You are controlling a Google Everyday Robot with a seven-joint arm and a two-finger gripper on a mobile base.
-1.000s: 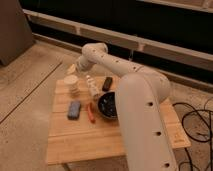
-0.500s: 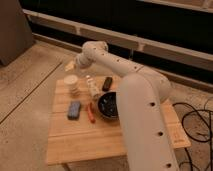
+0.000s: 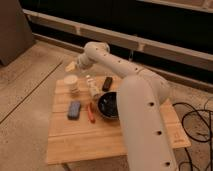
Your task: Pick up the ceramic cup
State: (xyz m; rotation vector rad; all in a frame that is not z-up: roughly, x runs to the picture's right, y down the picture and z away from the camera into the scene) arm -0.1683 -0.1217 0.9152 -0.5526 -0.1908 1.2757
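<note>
So here we've got a light slatted wooden table on a speckled stone-look floor. The ceramic cup sits up at around 10 o'clock on the tabletop: short, matte cream cylinder with a round rim, standing upright. The gripper hangs at the cup's 12 o'clock, close above it in the picture, on the end of the smooth white rounded arm. We honestly can't make out whether it's spread or closed, but it isn't touching the cup. At the cup's 3 o'clock there's a slim whitish bottle, then a flat dark bar-shaped thing. Near the middle sits a wide glossy black bowl, with a thin red-orange stick and a soft-looking blue block at its 9 o'clock.
</note>
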